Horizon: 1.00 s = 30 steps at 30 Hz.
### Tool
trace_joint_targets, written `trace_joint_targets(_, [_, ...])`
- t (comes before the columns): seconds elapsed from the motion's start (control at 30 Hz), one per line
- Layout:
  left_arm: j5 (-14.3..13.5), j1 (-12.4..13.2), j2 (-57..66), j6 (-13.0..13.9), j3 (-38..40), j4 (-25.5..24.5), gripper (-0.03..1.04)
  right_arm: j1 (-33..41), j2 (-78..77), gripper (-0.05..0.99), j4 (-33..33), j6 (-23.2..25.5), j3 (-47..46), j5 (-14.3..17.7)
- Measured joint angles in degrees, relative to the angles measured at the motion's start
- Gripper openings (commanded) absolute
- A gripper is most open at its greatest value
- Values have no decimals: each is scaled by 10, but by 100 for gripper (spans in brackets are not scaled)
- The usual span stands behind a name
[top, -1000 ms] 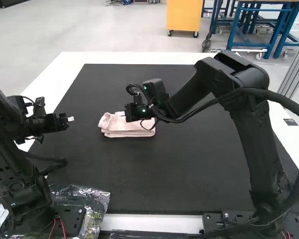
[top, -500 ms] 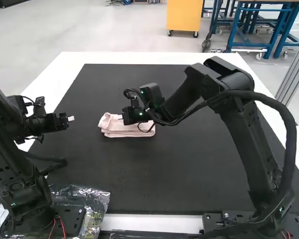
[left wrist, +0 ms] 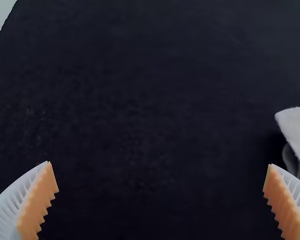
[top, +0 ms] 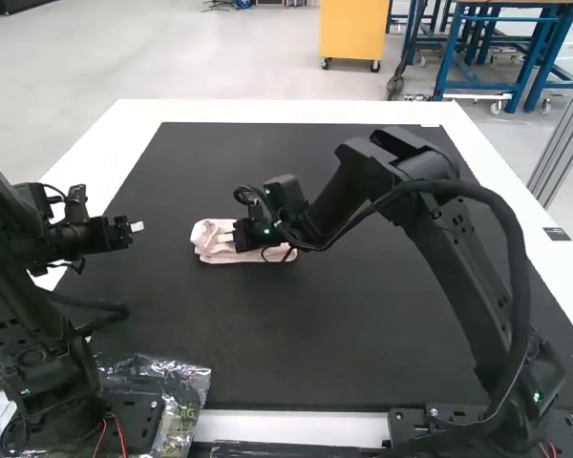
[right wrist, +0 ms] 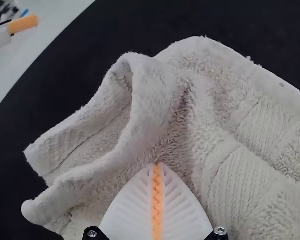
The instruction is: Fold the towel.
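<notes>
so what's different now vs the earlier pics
The right gripper has moved down and slightly left in the high view, over the towel, whose outline has changed slightly beneath it. Whether it has newly taken hold of the cloth, I can't tell. The left gripper has stayed put, open, and the towel remains bundled on the mat.

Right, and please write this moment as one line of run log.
towel: folded, rumpled | right gripper: fingers together, at towel | left gripper: open, apart from towel
</notes>
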Motion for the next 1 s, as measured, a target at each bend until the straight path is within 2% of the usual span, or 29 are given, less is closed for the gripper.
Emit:
trace_joint_targets(0.27, [8,0,0,0,0,0,97,6,11,-2,4,-21,9,3])
trace_joint_targets(0.43, [11,0,0,-1,0,0,97,5,9,-2,1,-13,9,3])
trace_joint_targets(0.6, [12,-3,-28,-16,0,-1,97,-3,-26,-2,-51,5,8,3])
trace_joint_targets(0.67, [14,-12,-48,-28,3,-1,97,-10,-57,-2,-71,13,6,3])
trace_joint_targets(0.8, [14,-52,-90,-64,24,-10,97,-36,-151,0,-102,26,2,4])
trace_joint_targets(0.9, [14,-91,-125,-92,45,-24,97,-61,-231,23,-135,31,2,5])
trace_joint_targets(1.0, [12,-129,-158,-117,66,-45,97,-89,-300,63,-154,36,-3,5])
